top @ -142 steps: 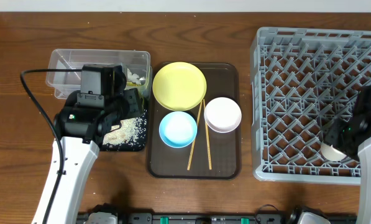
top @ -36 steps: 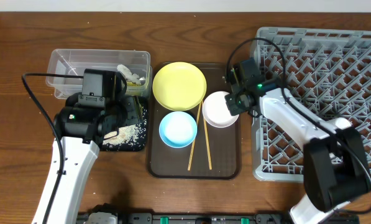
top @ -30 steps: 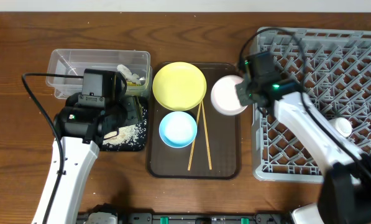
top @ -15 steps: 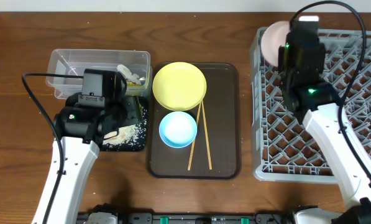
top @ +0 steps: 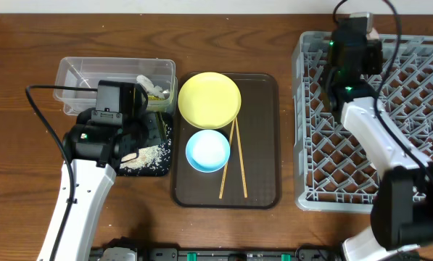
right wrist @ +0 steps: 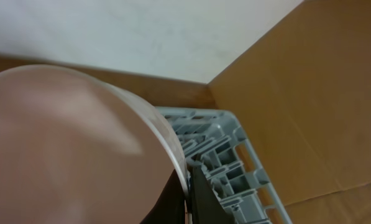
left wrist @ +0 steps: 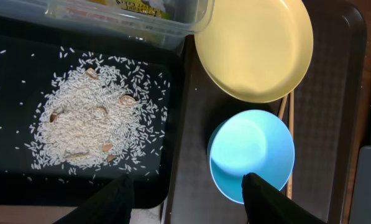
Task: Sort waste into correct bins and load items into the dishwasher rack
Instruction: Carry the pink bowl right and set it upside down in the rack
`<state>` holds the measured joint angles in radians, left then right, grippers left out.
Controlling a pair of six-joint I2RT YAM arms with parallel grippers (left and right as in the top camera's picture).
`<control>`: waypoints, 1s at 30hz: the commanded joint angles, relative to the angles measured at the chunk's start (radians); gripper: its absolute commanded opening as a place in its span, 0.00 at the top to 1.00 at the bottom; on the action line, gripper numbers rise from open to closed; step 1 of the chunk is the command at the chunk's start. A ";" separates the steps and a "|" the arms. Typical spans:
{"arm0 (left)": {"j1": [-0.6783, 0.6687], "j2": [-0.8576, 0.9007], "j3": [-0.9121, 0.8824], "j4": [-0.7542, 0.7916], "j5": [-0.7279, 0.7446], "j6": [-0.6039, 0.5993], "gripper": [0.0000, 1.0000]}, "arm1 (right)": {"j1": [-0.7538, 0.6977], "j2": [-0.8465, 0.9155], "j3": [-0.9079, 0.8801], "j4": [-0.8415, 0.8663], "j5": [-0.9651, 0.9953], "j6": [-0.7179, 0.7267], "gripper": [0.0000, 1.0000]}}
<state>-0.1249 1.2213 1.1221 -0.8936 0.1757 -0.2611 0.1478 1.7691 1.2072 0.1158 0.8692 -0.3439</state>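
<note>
My right gripper (top: pixel 352 36) is shut on the rim of the pale pink bowl (right wrist: pixel 67 149), holding it on edge over the far left part of the grey dishwasher rack (top: pixel 390 152); the rack also shows in the right wrist view (right wrist: pixel 229 168). In the overhead view the arm hides almost all of the bowl. My left gripper (left wrist: pixel 185 205) is open and empty above the black tray (top: pixel 154 170) that holds loose rice (left wrist: pixel 92 124). The yellow plate (top: pixel 209 100), blue bowl (top: pixel 207 150) and two chopsticks (top: pixel 233 156) lie on the brown serving tray (top: pixel 263 181). The green cup is not in view.
The clear tub (top: pixel 85 76) stands behind the black tray, with white tissue (top: pixel 152 85) and a green-yellow wrapper (left wrist: pixel 141 5) inside. The wooden table runs around everything. A brown cardboard surface (right wrist: pixel 309 93) stands beyond the rack.
My right gripper lifted the pink bowl off the brown tray and carried it right and back over the rack's far left part. The left arm has moved only slightly.
</note>
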 commanded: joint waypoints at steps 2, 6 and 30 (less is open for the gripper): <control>0.004 0.000 -0.005 -0.003 -0.015 0.006 0.41 | 0.004 0.056 0.010 0.025 0.032 -0.032 0.99; 0.004 0.000 -0.005 -0.003 -0.014 0.005 0.41 | 0.013 0.092 0.010 0.043 0.032 -0.031 0.99; 0.004 0.000 -0.005 -0.008 -0.011 0.006 0.41 | 0.135 0.124 0.010 -0.215 0.013 0.114 0.96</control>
<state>-0.1249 1.2213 1.1221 -0.8948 0.1761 -0.2611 0.2382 1.8587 1.2339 -0.0578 0.9764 -0.2893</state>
